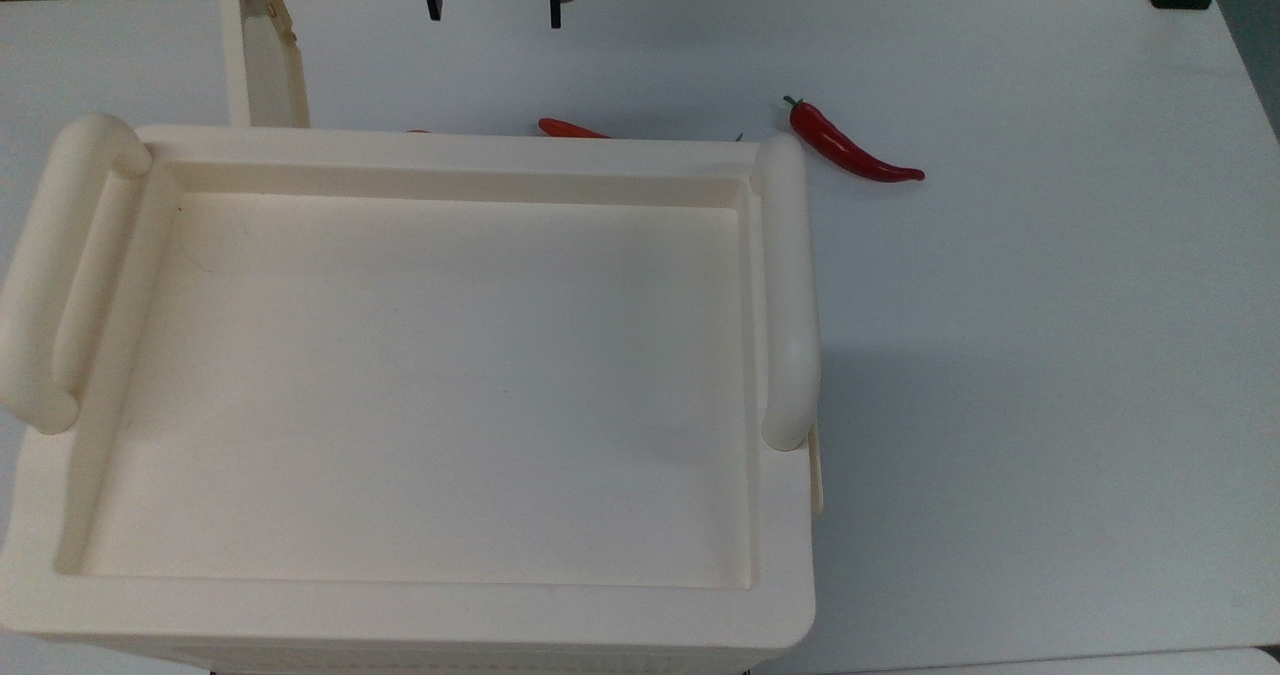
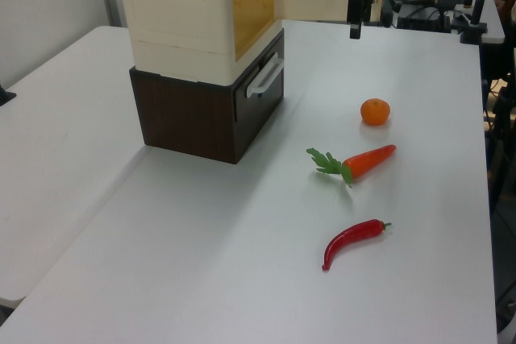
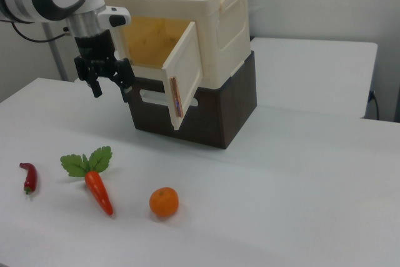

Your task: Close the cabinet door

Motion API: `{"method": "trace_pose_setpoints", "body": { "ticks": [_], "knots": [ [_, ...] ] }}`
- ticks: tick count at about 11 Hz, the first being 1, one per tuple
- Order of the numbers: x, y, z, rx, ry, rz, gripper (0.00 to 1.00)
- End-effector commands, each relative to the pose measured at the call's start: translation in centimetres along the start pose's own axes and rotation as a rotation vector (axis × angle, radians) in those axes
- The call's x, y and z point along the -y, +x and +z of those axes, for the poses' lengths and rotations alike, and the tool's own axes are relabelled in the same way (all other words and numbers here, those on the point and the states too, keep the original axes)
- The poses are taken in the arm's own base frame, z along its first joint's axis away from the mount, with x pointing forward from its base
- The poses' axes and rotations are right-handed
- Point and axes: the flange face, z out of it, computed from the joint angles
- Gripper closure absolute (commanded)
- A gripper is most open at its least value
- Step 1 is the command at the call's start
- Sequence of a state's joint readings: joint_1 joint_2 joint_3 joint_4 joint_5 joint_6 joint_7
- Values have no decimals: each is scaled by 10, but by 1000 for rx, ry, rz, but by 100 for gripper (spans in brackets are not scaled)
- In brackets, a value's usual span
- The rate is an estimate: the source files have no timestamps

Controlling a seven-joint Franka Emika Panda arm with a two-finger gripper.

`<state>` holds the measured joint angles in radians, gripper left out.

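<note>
Gripper (image 3: 110, 87) with fingers spread wide, holding nothing, hanging beside the cabinet (image 3: 187, 35), cabinet door (image 3: 183, 81) swung out open toward the right view's front, right view also showing orange (image 3: 164, 202), carrot (image 3: 98, 191), red chili (image 3: 29, 177) on table (image 3: 281, 179)

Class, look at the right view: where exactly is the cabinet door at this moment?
In the right view the cabinet door stands swung open at the cream cabinet's front, hinged on the right view's right, with the open gripper hovering just to its left above the table.
</note>
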<state>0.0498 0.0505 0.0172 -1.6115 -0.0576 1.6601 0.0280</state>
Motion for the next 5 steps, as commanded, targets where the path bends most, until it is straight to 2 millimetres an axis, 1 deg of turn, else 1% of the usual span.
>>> {"method": "trace_pose_setpoints", "body": {
  "ticks": [1, 5],
  "knots": [
    [-4, -13, -1, 13, -12, -4, 0],
    [-4, -14, -1, 19, -14, -4, 0]
  ]
}}
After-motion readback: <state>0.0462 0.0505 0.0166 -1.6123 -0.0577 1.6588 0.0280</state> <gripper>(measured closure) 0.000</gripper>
